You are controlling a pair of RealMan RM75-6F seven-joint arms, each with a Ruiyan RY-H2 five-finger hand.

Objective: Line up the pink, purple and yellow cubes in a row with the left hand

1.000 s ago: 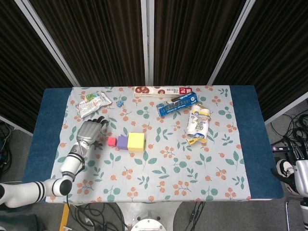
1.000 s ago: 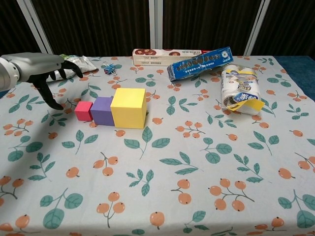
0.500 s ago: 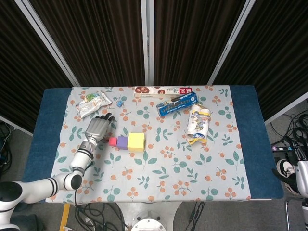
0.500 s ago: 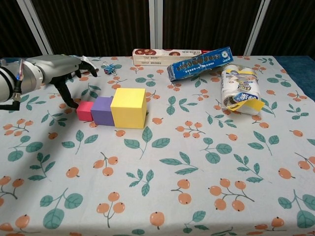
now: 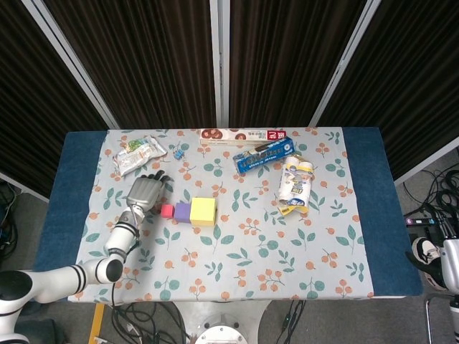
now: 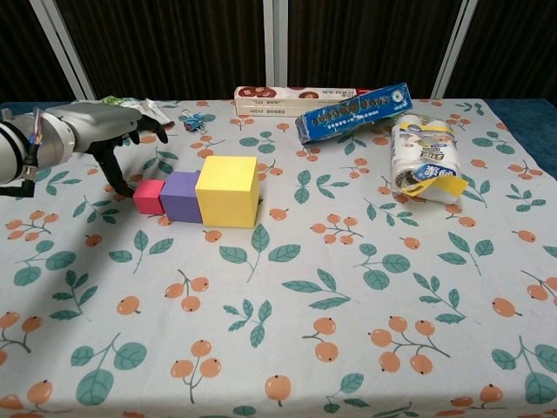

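The small pink cube [image 6: 149, 197] [image 5: 167, 211], the mid-sized purple cube [image 6: 181, 196] [image 5: 183, 211] and the large yellow cube [image 6: 227, 191] [image 5: 203, 211] sit side by side in a row on the floral cloth, touching one another. My left hand [image 6: 103, 132] [image 5: 144, 192] hovers just left of the pink cube with its fingers spread and nothing in it; one fingertip [image 6: 127, 190] points down close to the pink cube's left side. Whether it touches is unclear. My right hand shows at the right edge of the head view.
Along the back lie a snack bag [image 5: 138, 155], a small blue clip [image 6: 193, 123], a long biscuit box [image 6: 296, 96] and a blue packet [image 6: 352, 111]. A white bottle pack [image 6: 422, 158] lies at the right. The cloth's front half [image 6: 287, 331] holds nothing.
My left hand has moved right toward the pink cube, then drew back slightly. The three cubes have stayed in their row.
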